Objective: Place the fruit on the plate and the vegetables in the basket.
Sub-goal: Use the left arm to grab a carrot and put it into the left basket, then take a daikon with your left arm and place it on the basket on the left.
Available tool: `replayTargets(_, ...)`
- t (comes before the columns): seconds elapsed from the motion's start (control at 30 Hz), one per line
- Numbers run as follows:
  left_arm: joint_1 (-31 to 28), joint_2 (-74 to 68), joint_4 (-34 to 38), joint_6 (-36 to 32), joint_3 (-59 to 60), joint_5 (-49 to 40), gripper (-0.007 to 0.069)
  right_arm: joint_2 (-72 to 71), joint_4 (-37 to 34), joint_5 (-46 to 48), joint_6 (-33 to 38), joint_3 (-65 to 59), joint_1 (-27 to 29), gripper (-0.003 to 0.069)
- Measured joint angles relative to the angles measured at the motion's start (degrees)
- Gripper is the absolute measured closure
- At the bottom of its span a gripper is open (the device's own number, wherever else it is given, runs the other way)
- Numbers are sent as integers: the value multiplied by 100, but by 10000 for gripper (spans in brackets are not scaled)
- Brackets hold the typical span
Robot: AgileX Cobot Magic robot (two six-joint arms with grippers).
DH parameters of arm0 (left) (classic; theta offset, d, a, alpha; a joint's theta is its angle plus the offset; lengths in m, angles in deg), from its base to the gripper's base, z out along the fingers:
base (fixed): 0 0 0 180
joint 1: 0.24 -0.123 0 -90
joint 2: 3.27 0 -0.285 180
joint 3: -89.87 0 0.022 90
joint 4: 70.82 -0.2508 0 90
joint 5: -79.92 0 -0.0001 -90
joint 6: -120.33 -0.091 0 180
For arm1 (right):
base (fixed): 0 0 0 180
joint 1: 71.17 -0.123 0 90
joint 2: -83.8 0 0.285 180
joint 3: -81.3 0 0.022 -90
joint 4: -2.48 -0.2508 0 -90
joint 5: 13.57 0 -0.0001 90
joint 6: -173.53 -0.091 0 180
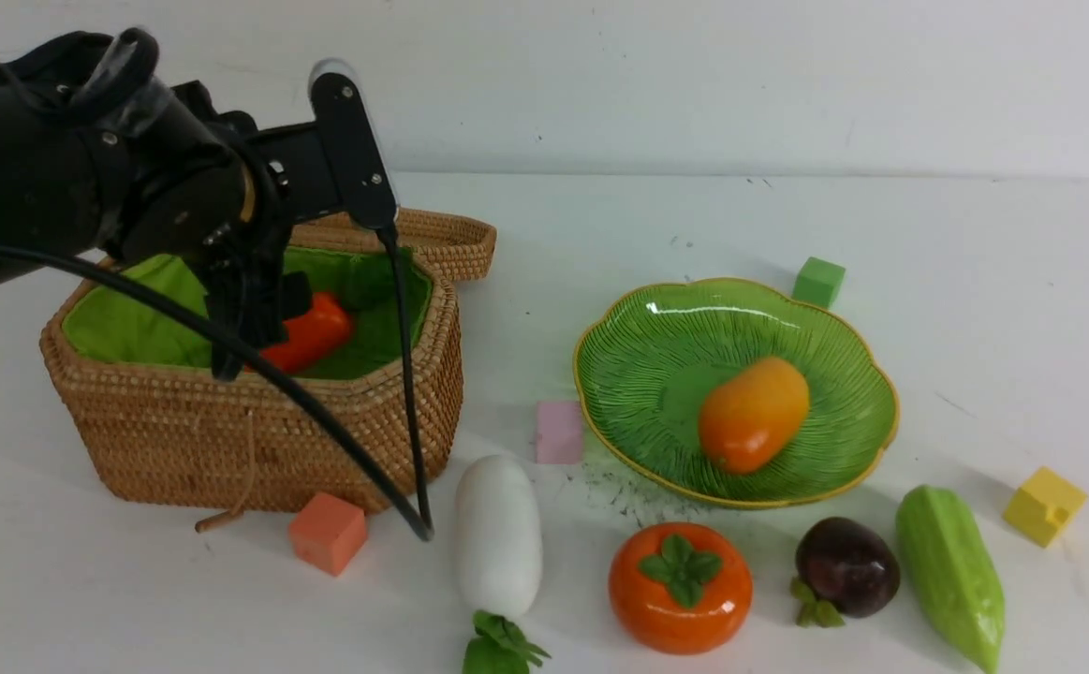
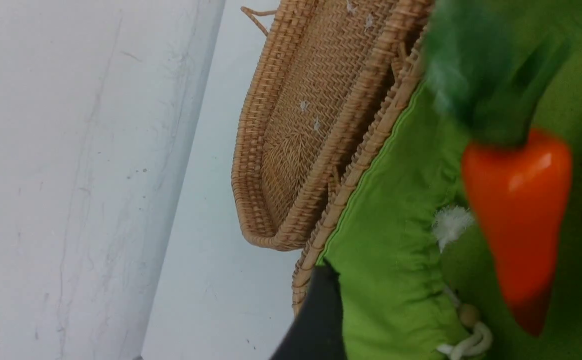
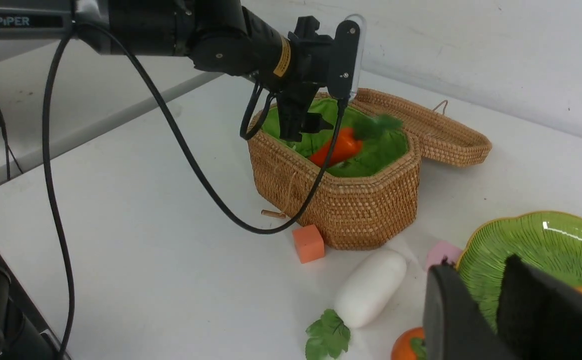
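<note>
Basket point(image 1: 254, 440): carrot point(image 1: 315, 332) is inside, over the green lining. Left gripper point(image 1: 258, 328) is just beside it, jaws wide, gripping nothing.
Risk: cable point(image 1: 319, 412) drapes over the front rim and could snag and drag the basket on retreat.
Plate point(image 1: 656, 356): mango point(image 1: 755, 412) in.
Radish point(image 1: 497, 534), by the cable's loop, may get swept.
Persimmon point(image 1: 680, 585), round, may roll when pinched.
Right gripper point(image 3: 491, 285): narrow slit, empty.

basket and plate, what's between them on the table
A pink cube lies between the basket and the plate, close by the plate's rim; the radish lies just nearer the robot. The front view shows it.
</note>
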Motion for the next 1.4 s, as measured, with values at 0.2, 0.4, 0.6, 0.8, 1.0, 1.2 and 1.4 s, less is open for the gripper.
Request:
replayTargets(0.2, 395, 405, 621, 315, 0, -418, 32, 0, -5, 12, 0, 0, 0, 496)
replayTargets(0.4, 1390, 826, 2388, 2715, -11, -1494, 329, 0, -97, 522, 0, 0, 0, 496)
replayTargets(0.6, 2345, 589, 3066, 4311, -11, -2473, 559, 0, -111, 843, 0, 0, 0, 491)
replayTargets(0.8, 2545, -123, 3035, 4985, -29, -2399, 370, 0, -111, 873, 0, 0, 0, 489)
replayTargets(1.0, 2545, -652, 2474, 6104, -29, -1946, 67, 0, -111, 904, 0, 0, 0, 484)
replayTargets(1.2, 2539, -1129, 1538, 6983, -29, -1515, -38, 0, -111, 972, 0, 0, 0, 482)
replayTargets(1.4, 2526, -1554, 1270, 7180, -29, -1192, 10, 0, -111, 989, 0, 0, 0, 478)
